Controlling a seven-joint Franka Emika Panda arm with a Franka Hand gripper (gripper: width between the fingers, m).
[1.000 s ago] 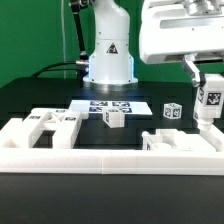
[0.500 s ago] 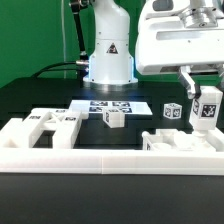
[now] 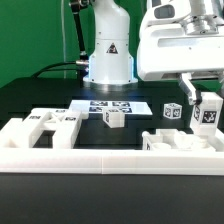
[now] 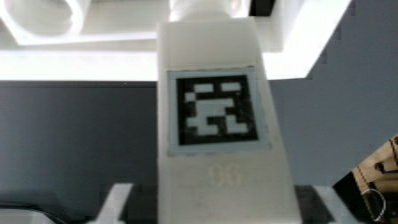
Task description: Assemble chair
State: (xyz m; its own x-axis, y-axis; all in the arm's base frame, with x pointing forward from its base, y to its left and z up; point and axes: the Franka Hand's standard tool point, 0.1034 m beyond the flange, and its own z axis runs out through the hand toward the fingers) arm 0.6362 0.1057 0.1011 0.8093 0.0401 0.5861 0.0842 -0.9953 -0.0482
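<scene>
While jaws clamp a tagged chair piece [image 3: 209, 113], green backdrop [image 3: 30, 40] meets the black table [image 3: 40, 95].

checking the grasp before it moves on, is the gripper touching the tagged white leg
Touching: the wrist view shows the tagged white leg pinched in the gripper, its fingers pressed against both sides of the leg.
</scene>
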